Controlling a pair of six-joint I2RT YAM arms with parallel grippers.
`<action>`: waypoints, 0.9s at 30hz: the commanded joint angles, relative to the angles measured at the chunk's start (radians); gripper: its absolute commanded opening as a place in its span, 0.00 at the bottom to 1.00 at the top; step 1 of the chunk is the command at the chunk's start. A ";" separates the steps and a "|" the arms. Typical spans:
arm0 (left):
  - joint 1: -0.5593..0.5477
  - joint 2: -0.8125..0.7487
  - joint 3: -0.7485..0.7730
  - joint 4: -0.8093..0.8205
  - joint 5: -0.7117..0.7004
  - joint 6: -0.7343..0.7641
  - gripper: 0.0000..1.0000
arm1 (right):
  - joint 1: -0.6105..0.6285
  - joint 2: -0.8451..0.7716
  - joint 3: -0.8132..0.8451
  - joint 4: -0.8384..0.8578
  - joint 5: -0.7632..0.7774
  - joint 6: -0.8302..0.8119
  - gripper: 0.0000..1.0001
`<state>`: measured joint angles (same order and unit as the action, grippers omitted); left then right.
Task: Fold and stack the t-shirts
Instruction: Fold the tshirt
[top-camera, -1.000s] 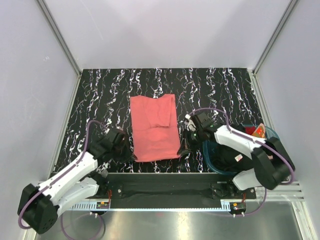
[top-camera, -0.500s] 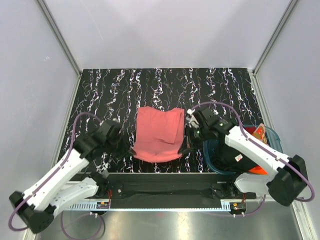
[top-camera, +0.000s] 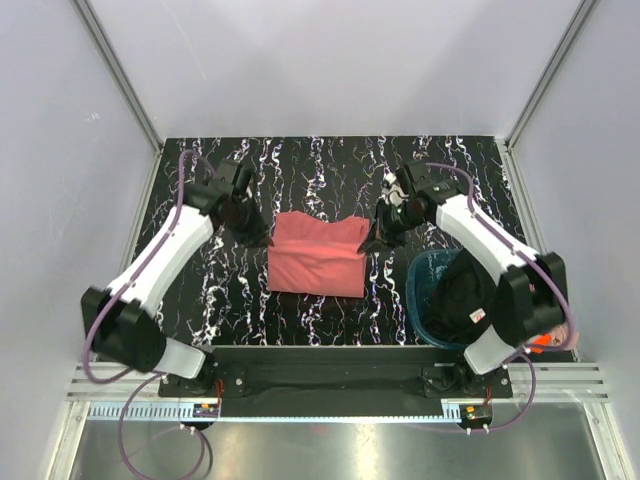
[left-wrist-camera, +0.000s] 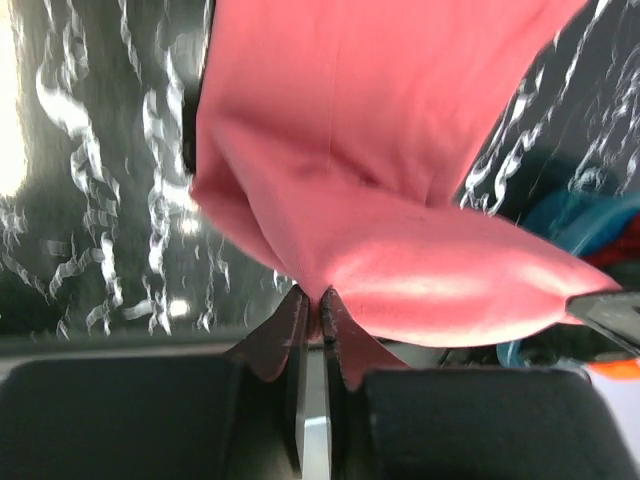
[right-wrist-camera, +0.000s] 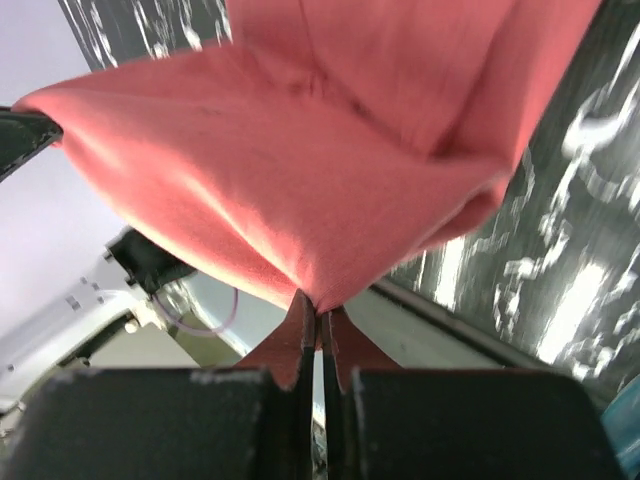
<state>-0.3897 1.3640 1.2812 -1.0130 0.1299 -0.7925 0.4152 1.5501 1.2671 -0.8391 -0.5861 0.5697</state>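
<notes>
The salmon-red t-shirt (top-camera: 316, 256) lies doubled over on the black marbled table, its upper layer held taut between both grippers. My left gripper (top-camera: 262, 238) is shut on its left corner, seen pinched in the left wrist view (left-wrist-camera: 318, 300). My right gripper (top-camera: 368, 243) is shut on its right corner, seen in the right wrist view (right-wrist-camera: 320, 305). The shirt partly fills both wrist views (left-wrist-camera: 380, 180) (right-wrist-camera: 330, 160). A black t-shirt with a small red mark (top-camera: 462, 298) sits in the basket, with an orange one (top-camera: 545, 342) behind the right arm.
The round teal basket (top-camera: 424, 272) stands at the right front, close to my right arm. The table's front rail (top-camera: 320, 352) runs below the shirt. Bare marbled table (top-camera: 320, 165) lies beyond the shirt, with grey walls around.
Both grippers have carried the shirt's near corners away from the front edge toward the back, folding the near half over the far half. The shirt now looks about half as long.
</notes>
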 joint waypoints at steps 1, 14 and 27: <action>0.067 0.151 0.118 0.109 0.058 0.145 0.11 | -0.055 0.114 0.126 0.009 -0.057 -0.089 0.00; 0.135 0.918 0.905 0.233 -0.012 0.386 0.56 | -0.279 0.763 0.761 0.094 -0.084 -0.120 0.52; 0.147 0.656 0.532 0.430 0.207 0.464 0.66 | -0.280 0.686 0.713 0.043 -0.006 -0.272 1.00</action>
<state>-0.2413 2.0121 1.8008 -0.6609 0.1917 -0.4129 0.1268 2.3074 2.0270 -0.8124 -0.5770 0.3256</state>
